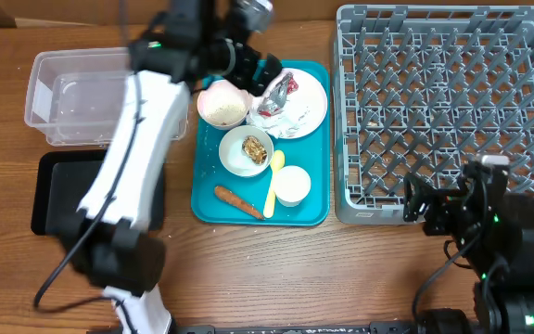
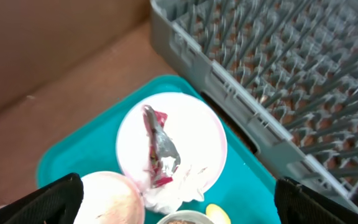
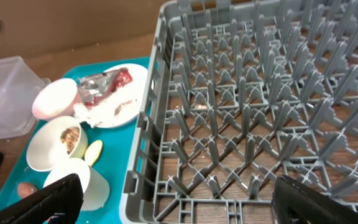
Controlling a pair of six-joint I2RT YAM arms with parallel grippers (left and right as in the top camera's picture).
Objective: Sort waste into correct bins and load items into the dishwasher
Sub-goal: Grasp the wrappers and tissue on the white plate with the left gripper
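Note:
On the teal tray (image 1: 315, 206), a white plate (image 1: 309, 107) holds the red-and-silver wrapper (image 1: 283, 91) and the napkin (image 1: 274, 118). Beside it are a bowl of rice (image 1: 222, 104), a bowl with the brown scrap (image 1: 246, 150), the carrot (image 1: 237, 201), the yellow spoon (image 1: 274, 181) and the cup (image 1: 291, 186). My left gripper (image 1: 265, 70) is open and empty above the plate (image 2: 194, 134) and wrapper (image 2: 157, 140). My right gripper (image 1: 413, 202) is open and empty at the grey dish rack's (image 1: 448, 102) front left corner (image 3: 166, 180).
The clear tub (image 1: 72, 97) stands at the far left, with the black tray (image 1: 58, 190) in front of it, partly under my left arm. The rack (image 3: 247, 112) holds nothing. The cup (image 3: 79, 180) lies just left of the rack's wall.

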